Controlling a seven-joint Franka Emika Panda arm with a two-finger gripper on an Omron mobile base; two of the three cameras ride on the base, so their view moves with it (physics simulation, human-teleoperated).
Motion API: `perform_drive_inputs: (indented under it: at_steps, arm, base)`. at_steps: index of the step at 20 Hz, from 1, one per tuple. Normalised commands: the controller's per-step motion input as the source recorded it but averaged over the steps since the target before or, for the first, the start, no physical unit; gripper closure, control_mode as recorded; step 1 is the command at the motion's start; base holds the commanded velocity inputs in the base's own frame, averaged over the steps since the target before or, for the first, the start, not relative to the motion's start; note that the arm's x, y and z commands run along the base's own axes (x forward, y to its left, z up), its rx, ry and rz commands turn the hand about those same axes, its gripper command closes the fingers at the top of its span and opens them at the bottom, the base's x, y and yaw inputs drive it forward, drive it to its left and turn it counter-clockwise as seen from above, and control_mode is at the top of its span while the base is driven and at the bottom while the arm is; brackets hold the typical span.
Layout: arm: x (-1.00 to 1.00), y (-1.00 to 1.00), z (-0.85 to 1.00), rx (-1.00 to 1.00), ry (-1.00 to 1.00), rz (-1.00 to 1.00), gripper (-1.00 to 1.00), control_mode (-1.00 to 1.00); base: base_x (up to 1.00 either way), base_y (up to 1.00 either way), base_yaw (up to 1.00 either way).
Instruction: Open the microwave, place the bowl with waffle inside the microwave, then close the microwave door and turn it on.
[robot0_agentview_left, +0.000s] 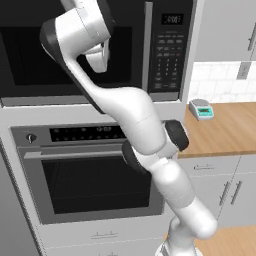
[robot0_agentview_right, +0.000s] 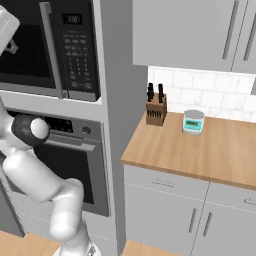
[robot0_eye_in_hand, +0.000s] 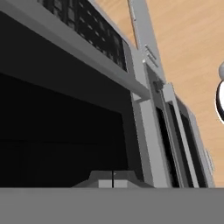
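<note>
- The microwave (robot0_agentview_left: 95, 47) sits built in above the oven (robot0_agentview_left: 90, 170), its door (robot0_agentview_left: 75, 50) shut flat, the vertical bar handle (robot0_agentview_left: 148, 47) beside the keypad (robot0_agentview_left: 169, 55).
- The gripper (robot0_eye_in_hand: 113, 180) is raised in front of the dark door glass, jaws clenched on nothing, likely lining up on the handle to pull.
- The bowl with waffle can't be made out.
- A small scale (robot0_agentview_right: 193, 122) and knife block (robot0_agentview_right: 156, 108) stand on the counter (robot0_agentview_right: 200, 150), well clear of the door's swing.

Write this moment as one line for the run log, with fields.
gripper: shut, nothing held | position: before microwave door | microwave door: closed | handle: not gripped | bowl: unseen
</note>
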Motion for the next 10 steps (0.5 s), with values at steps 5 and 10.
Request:
perform_drive_inputs:
  at_steps: [5,10]
  arm:
    - [0.56,-0.26,-1.00,-0.25,-0.43,0.56,1.00,-1.00]
    - [-0.57,-0.94,-1.00,-0.15,-0.11,0.49,1.00,-1.00]
  base:
    - [0.00,0.00,0.00]
    - [0.00,0.00,0.00]
